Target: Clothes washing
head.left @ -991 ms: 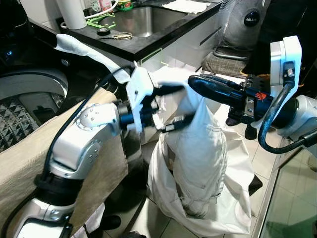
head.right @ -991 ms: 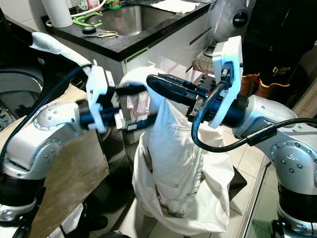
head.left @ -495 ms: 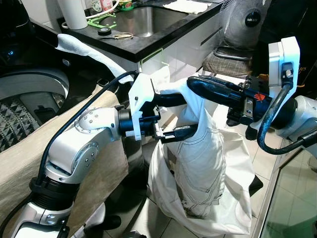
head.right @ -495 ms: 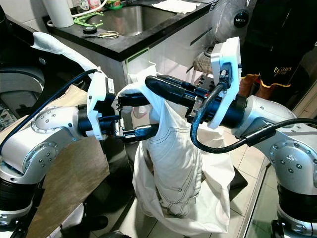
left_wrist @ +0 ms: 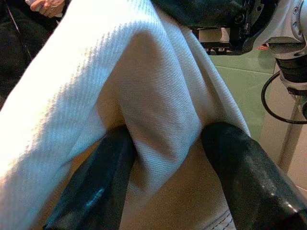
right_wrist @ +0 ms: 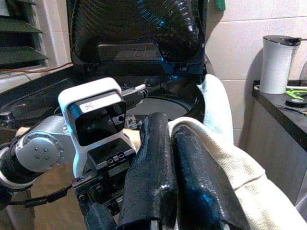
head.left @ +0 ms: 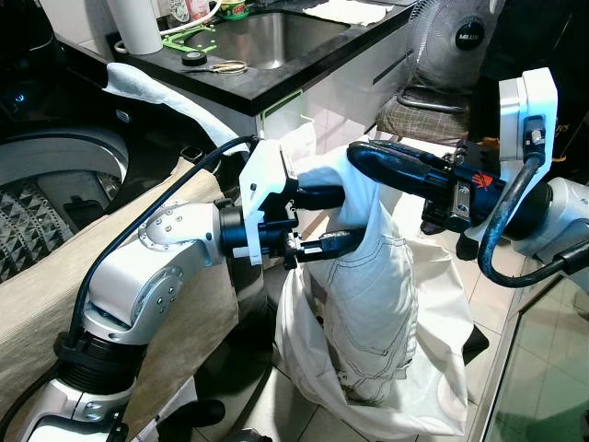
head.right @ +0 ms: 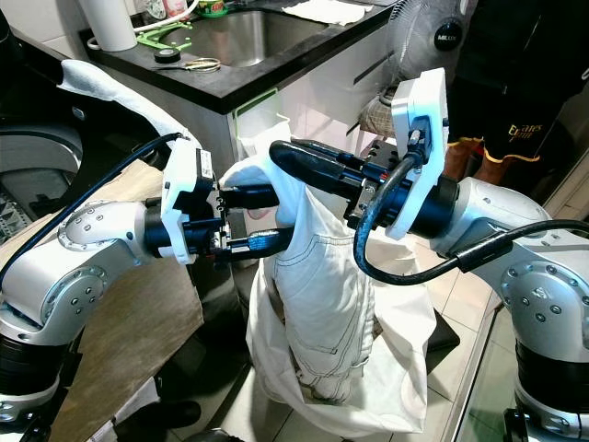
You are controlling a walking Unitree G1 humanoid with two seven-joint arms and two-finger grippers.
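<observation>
An off-white pair of trousers [head.left: 373, 285] hangs out of a white laundry bag [head.left: 433, 368] that stands on the floor. My right gripper [head.left: 355, 158] holds the trousers up by their top, shut on the cloth, which drapes over its fingers [right_wrist: 153, 163]. My left gripper [head.left: 336, 219] reaches in from the left just below. It is open, with one finger above and one below a fold of the same cloth. In the left wrist view the fold sits between the two black fingers [left_wrist: 244, 167].
A top-loading washing machine [head.left: 55, 170] stands at my left with a beige cloth [head.left: 46, 295] draped over its front. Behind are a black counter with a sink [head.left: 267, 41], a fan [head.left: 460, 41] and a person in dark clothes [head.right: 515, 55]. A glass panel [head.left: 543, 368] lies at the lower right.
My left gripper has moved slightly at the hanging trousers, and its fingers now straddle a fold, a little closer together. The right gripper has kept still with the cloth.
</observation>
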